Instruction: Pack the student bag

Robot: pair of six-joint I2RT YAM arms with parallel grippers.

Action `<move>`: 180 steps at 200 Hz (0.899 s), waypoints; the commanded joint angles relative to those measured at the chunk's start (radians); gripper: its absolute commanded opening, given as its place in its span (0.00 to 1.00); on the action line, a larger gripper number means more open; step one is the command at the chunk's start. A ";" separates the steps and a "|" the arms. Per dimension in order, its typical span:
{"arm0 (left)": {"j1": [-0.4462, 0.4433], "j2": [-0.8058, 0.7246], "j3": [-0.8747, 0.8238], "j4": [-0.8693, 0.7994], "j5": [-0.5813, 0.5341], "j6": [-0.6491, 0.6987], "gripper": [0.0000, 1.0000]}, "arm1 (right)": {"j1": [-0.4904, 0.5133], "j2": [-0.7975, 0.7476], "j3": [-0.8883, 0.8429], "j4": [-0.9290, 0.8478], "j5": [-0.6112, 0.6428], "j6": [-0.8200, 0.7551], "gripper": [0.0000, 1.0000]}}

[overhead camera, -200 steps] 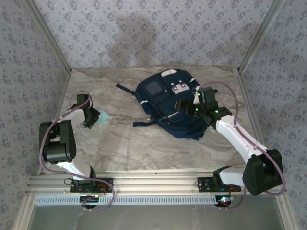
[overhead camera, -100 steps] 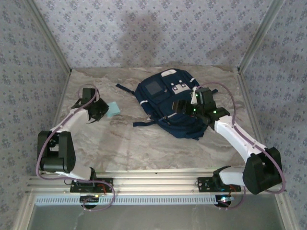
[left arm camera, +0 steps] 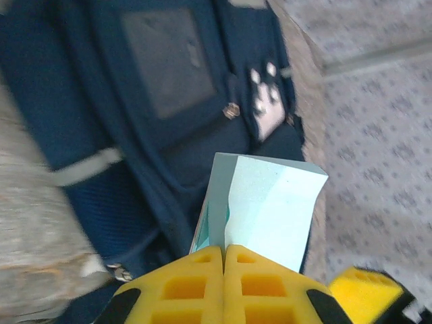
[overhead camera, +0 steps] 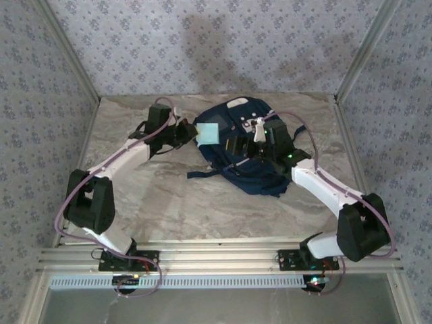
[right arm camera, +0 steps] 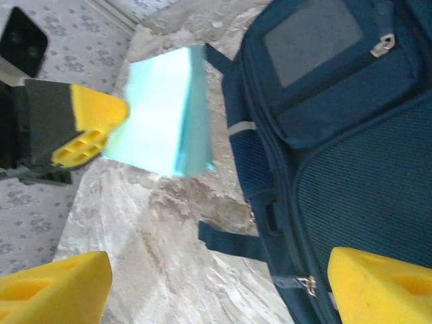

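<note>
The navy-blue student bag [overhead camera: 253, 152] lies flat at the back middle of the table, its grey panel [left arm camera: 169, 61] and white patches facing up. My left gripper [overhead camera: 192, 133] is shut on a thin light-blue book [overhead camera: 208, 133], held in the air over the bag's left edge. The book [left arm camera: 266, 209] sticks out past the closed yellow fingers [left arm camera: 202, 287], and it appears again as a pale sheet [right arm camera: 162, 121] in the right wrist view. My right gripper [overhead camera: 237, 146] is open above the bag's middle, its yellow fingertips [right arm camera: 378, 287] wide apart with nothing between them.
The marble-patterned tabletop [overhead camera: 169, 202] spreads in front of the bag. A dark strap [overhead camera: 202, 173] trails from the bag toward the left. Patterned walls [overhead camera: 54, 101] close in the sides and the back.
My left arm has lifted the light-blue book from the table's left side and swung it right to the bag's left edge. The right gripper has shifted left over the bag.
</note>
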State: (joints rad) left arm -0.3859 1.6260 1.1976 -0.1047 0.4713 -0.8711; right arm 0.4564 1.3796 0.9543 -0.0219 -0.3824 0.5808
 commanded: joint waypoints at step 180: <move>-0.125 0.122 0.193 -0.036 0.263 0.108 0.00 | -0.070 0.014 -0.043 0.191 -0.122 0.088 0.50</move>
State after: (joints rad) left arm -0.5064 1.7275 1.3544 -0.1284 0.7185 -0.7895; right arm 0.3939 1.4120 0.9138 0.1570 -0.4835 0.6643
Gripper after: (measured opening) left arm 0.052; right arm 0.532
